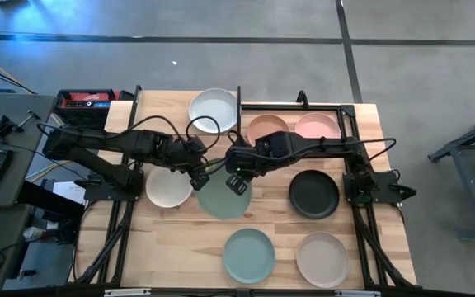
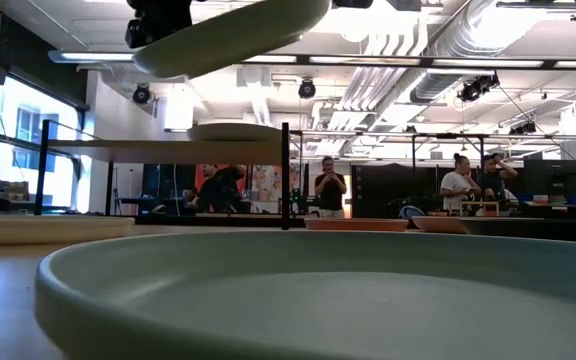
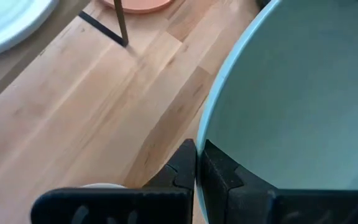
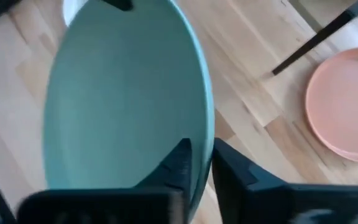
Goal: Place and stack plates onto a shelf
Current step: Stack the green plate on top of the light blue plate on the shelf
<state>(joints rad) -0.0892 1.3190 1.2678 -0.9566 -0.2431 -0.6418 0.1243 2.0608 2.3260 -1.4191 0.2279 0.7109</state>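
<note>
Both my fingers pinch one green plate [image 1: 223, 198] at opposite rim edges — left [image 3: 196, 180], right [image 4: 199, 168] nearly closed — held above the table [image 1: 180, 247]. Stiff, smooth, probably slippery: rim grip only.

pale green plate [image 1: 223, 198], black plate [image 1: 313, 194], white plate [image 1: 213, 110]

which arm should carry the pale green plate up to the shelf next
Left or right both grip its rim: left gripper and right gripper pinch the pale green plate. Left probably suits better; the shelf is on that arm's side.
</note>
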